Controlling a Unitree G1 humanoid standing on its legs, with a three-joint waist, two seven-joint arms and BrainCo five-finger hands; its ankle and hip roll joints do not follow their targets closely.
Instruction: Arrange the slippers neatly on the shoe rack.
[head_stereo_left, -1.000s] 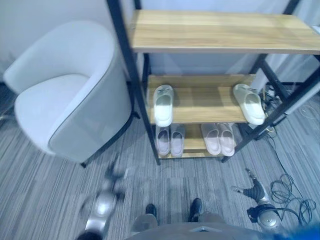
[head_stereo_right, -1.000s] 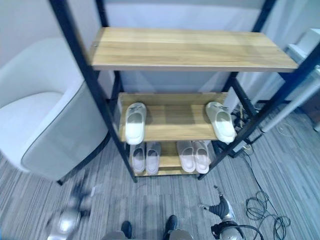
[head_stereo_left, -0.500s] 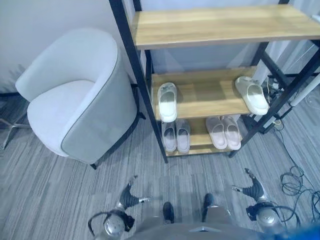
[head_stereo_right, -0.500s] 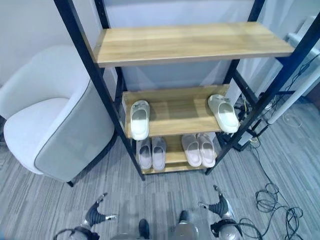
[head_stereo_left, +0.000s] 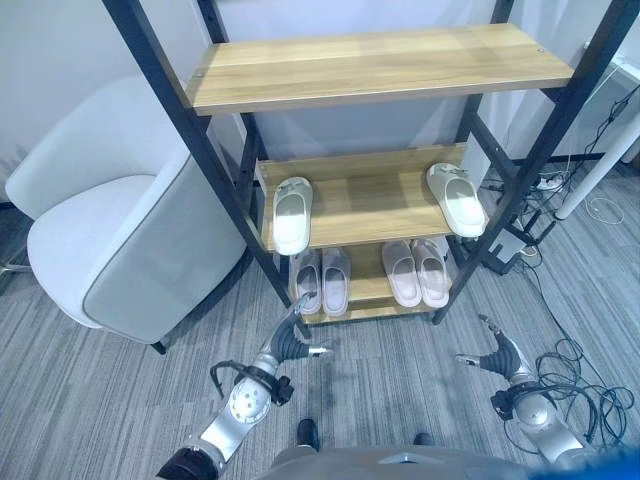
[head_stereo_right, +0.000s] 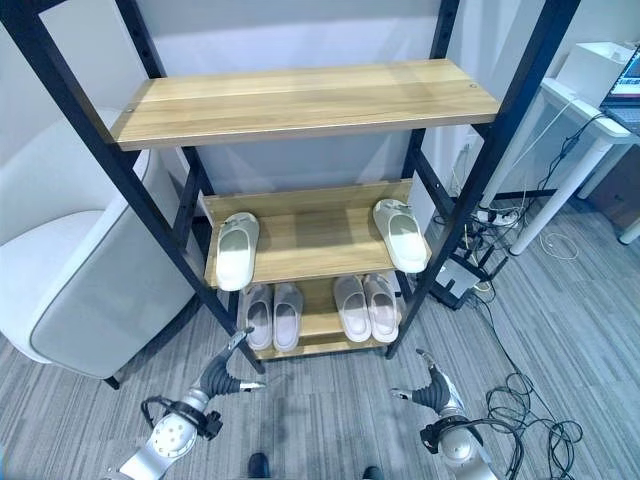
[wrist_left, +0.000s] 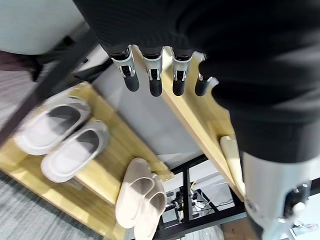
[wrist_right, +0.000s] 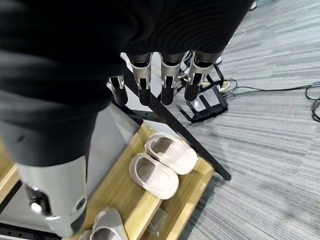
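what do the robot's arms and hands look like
Both arms are silver-grey metal. The left robot hand and the right robot hand each have silver fingers with dark tips, and a black ribbed cover over the palm and thumb base.

The armchair (head_stereo_left: 120, 250) is cut off at the frame edge (its left side).

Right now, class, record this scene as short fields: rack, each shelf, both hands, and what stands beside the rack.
rack: shoe rack, black frame, three wooden shelves
top shelf: bare
middle shelf: two white slippers set apart, left slipper, right slipper
bottom shelf: grey pair and pink pair, each side by side
left hand: open, holding nothing, low before the rack
right hand: open, holding nothing, low before the rack
beside rack: armchair
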